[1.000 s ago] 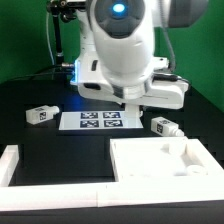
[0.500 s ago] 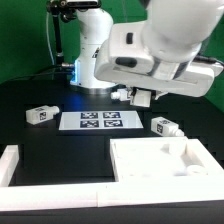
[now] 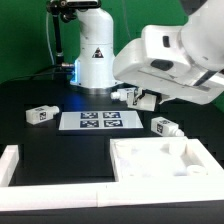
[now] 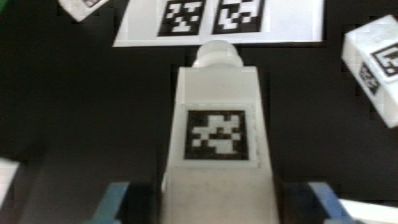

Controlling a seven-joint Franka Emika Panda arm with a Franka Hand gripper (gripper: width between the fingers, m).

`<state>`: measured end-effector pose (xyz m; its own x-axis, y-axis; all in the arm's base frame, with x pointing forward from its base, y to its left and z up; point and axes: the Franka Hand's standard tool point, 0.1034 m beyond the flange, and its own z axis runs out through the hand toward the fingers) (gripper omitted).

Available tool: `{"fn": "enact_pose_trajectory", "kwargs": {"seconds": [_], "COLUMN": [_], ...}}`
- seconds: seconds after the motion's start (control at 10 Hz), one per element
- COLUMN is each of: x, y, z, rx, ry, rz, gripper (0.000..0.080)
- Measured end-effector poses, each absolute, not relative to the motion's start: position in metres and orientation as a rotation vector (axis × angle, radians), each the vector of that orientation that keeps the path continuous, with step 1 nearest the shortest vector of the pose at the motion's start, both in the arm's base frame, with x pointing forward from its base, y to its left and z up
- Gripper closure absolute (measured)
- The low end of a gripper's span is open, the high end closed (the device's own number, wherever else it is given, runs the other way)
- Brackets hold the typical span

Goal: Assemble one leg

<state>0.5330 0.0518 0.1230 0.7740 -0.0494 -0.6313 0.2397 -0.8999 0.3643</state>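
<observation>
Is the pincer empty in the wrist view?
No, a white leg with a square tag is held between the two fingers of the pincer.

The black table (image 3: 60,150) carried the marker board (image 3: 100,121). One leg (image 3: 40,114) lay at its nine o'clock, another leg (image 3: 165,127) at three, the white tabletop (image 3: 135,165) at five, and a white L-shaped rail (image 3: 10,160) at eight.

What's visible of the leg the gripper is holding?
The held leg is a white, plastic-looking block with a black-and-white square tag on the face toward the wrist camera. A narrower rounded tip sits at the end away from the gripper. Blue fingers flank its other end, one on each side. In the exterior view it hangs clear of the black table, near the marker board's end on the exterior view's right.
</observation>
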Motion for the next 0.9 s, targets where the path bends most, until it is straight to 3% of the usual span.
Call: {"fn": "enact_pose_trajectory", "kwargs": {"seconds": [0.5, 0.8, 0.9], "x": [0.536, 0.56, 0.562], "y": [0.055, 0.073, 0.08], "z": [0.123, 0.121, 0.13], "rx": [2.565, 2.692, 2.721], "ry": [0.119, -0.086, -0.197], "rz": [-0.914, -0.784, -0.814], "gripper": [0.0506, 0.0506, 0.0506]}}
